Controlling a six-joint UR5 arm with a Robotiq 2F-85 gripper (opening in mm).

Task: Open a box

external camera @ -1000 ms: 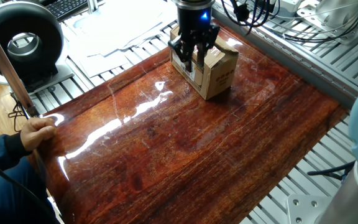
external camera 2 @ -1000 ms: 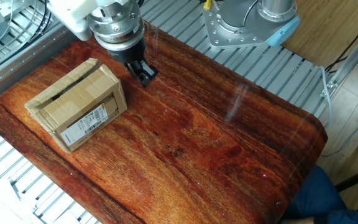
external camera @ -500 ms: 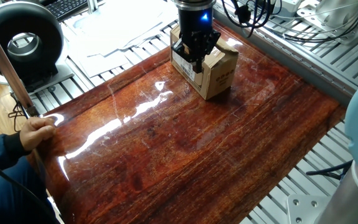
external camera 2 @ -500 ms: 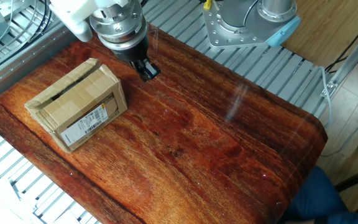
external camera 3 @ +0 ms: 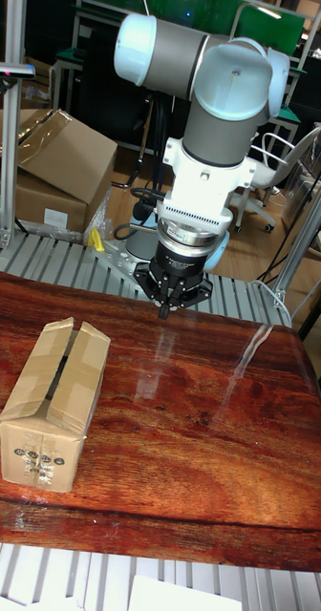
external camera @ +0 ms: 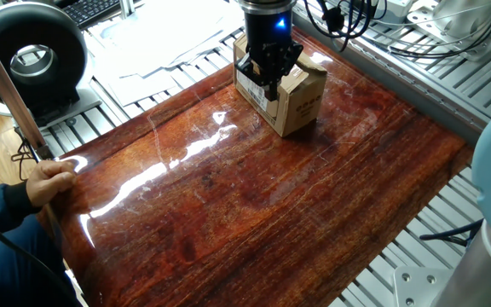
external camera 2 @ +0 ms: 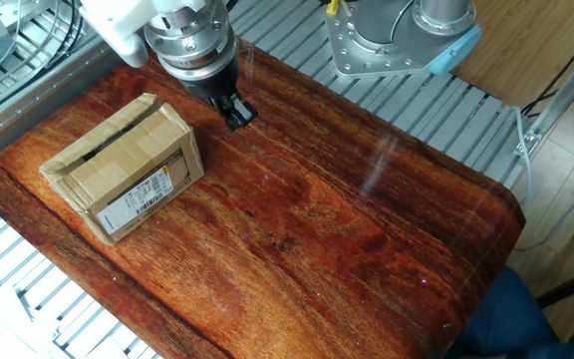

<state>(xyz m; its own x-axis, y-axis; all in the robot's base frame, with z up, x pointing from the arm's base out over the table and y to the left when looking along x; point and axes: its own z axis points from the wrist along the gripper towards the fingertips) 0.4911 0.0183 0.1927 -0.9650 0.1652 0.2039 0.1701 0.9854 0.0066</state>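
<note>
The box [external camera 2: 118,165] is a small brown cardboard carton on the wooden table [external camera 2: 317,219], near its far left corner. Its top flaps lie down with a narrow dark gap along the middle seam. A white label faces the other fixed view, and dark printing shows on its end in the tall fixed view, where the box [external camera 3: 52,401] sits at the left. My gripper [external camera 2: 237,115] hangs well above the table, to the right of the box and apart from it, fingers shut on nothing. In one fixed view the gripper [external camera: 269,85] overlaps the box [external camera: 301,95].
A person's hand [external camera: 54,179] rests at the table's left edge. A black round device [external camera: 31,55] and papers lie beyond the table. The arm's base [external camera 2: 407,40] stands past the far edge. Larger cardboard boxes [external camera 3: 55,153] sit behind.
The fingers stood apart one second ago and have since closed together. Since half a second ago nothing has moved. The box has stayed put.
</note>
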